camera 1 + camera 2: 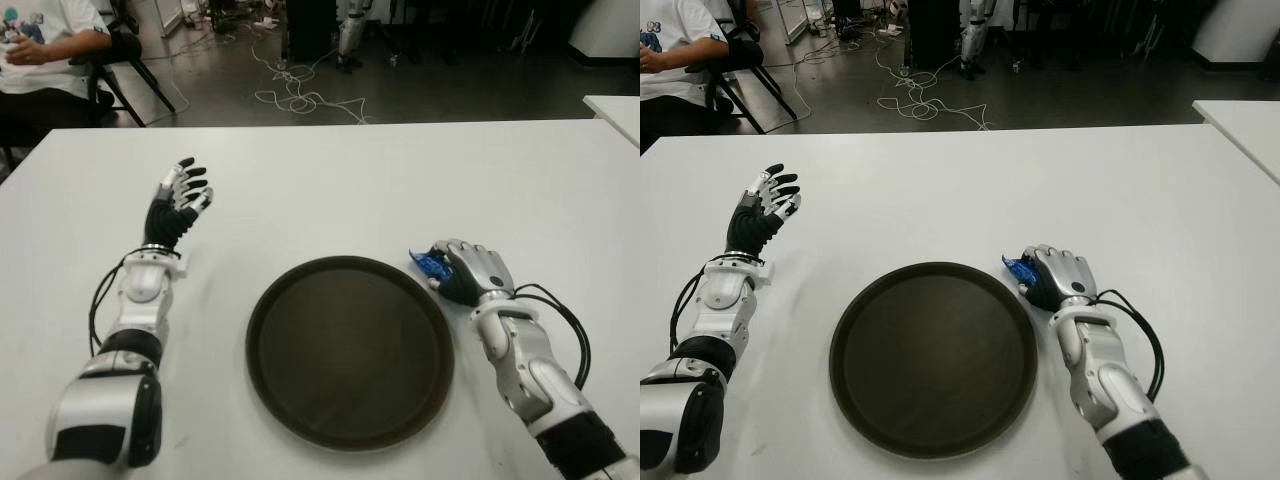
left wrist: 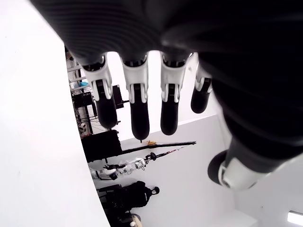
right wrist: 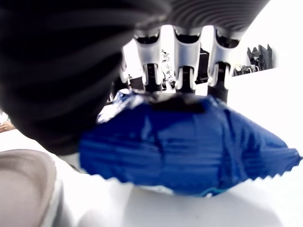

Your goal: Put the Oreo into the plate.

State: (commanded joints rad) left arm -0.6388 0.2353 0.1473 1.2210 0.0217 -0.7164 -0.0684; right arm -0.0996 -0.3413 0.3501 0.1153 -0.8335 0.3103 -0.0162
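White table [image 1: 330,190], right hand [image 1: 470,272] around crosswise Oreo [image 3: 189,146].

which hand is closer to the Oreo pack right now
Right. The right hand is closed over the blue Oreo pack beside the plate's right rim. The left hand, fingers spread, shows far across the table, left of the plate.

The Oreo [image 3: 189,146] pack is glossy blue plastic film, crinkled, with a zigzag crimped edge. The plate [image 1: 350,350] looks like dark brown matt plastic, smooth with a slightly raised rim. The table [image 1: 400,180] top is plain white, smooth, pretty matt. Right hand [image 1: 470,272] has shiny silver-grey hard shells with black ribbed rubbery bits; left hand [image 1: 178,200] is the same, with black matt fingertips.
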